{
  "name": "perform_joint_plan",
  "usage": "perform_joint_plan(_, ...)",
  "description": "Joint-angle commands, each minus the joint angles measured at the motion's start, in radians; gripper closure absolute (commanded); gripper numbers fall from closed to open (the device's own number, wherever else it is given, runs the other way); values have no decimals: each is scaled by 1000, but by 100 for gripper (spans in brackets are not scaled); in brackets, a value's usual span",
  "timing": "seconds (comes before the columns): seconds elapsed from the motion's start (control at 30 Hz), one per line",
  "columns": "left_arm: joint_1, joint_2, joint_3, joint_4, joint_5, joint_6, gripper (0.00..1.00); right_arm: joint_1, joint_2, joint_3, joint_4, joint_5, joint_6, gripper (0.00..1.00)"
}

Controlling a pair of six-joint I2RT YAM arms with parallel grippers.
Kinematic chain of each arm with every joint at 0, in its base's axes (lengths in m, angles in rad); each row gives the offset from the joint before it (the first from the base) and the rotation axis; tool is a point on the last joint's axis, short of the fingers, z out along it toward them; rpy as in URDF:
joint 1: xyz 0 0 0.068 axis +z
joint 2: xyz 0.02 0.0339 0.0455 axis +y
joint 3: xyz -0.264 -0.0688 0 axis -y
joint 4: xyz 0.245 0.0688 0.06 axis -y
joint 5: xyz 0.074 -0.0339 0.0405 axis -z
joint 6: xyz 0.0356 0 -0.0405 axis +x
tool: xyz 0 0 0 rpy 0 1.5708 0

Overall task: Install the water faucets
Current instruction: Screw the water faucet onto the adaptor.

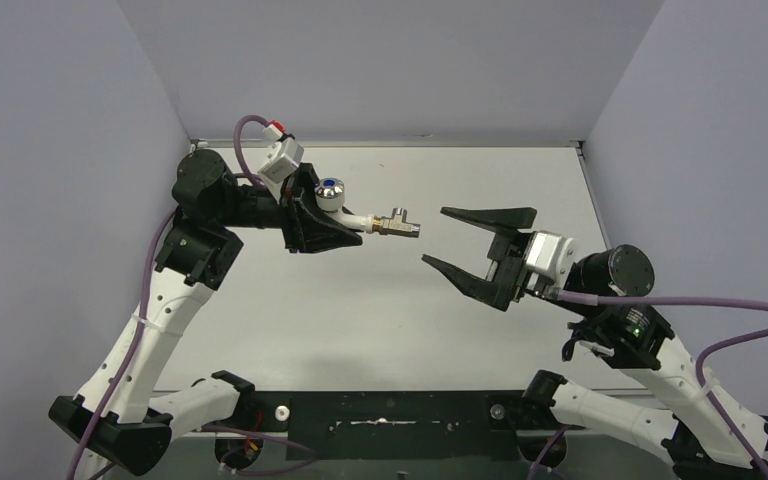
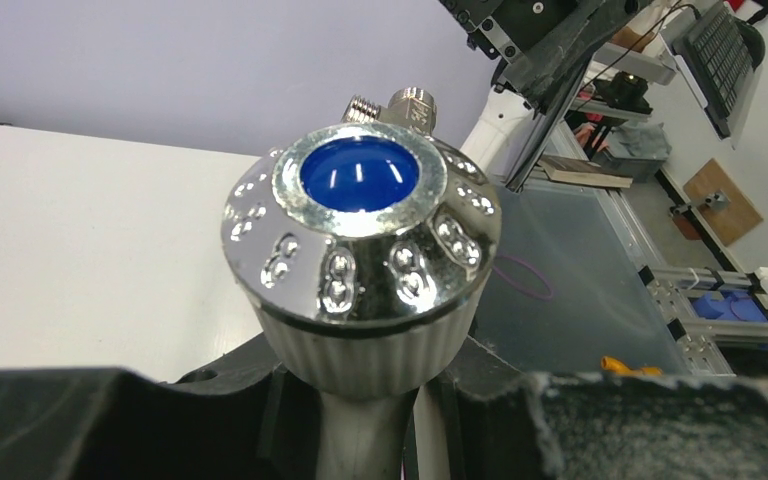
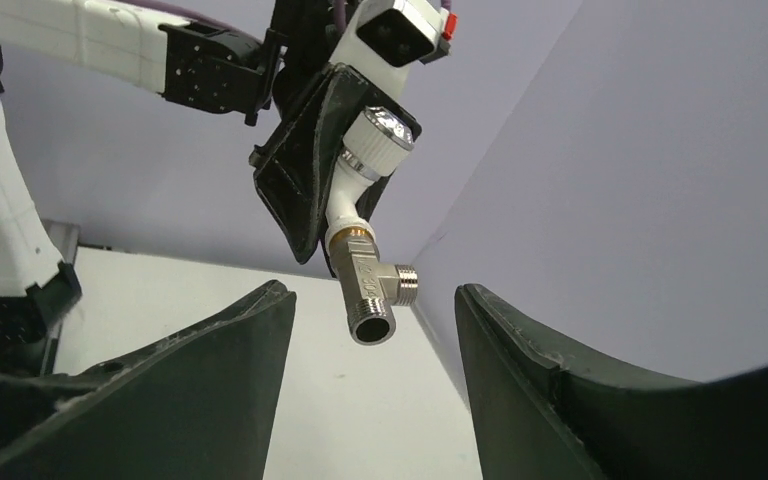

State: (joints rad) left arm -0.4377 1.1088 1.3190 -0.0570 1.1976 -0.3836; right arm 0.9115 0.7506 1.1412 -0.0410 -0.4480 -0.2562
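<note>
My left gripper (image 1: 335, 225) is shut on the white tap body (image 1: 358, 219) of the water faucet and holds it in the air above the table. Its round chrome knob (image 1: 330, 192) with the blue dot fills the left wrist view (image 2: 360, 235). The metal threaded fitting (image 1: 397, 224) sits screwed on the tap's end and points right toward my right gripper (image 1: 438, 237). That gripper is open and empty, a short way from the fitting. In the right wrist view the fitting (image 3: 372, 293) hangs between and beyond my two dark fingers (image 3: 210, 370).
The white table (image 1: 380, 330) is walled by grey panels on the left, back and right. Purple cables run along both arms. A black rail (image 1: 390, 415) with the arm bases lines the near edge.
</note>
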Motion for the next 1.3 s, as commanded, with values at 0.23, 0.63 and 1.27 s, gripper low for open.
perform_joint_plan(0.23, -1, -39, 12, 31, -8, -23, 100, 7, 109, 152, -221, -167, -577, 41)
perform_joint_plan(0.63, -1, -35, 11, 36, -4, -18, 100, 12, 110, 102, -131, -128, -632, 52)
perform_joint_plan(1.27, -1, -32, 18, 40, -6, -15, 100, 18, 124, 99, -146, -104, -653, 61)
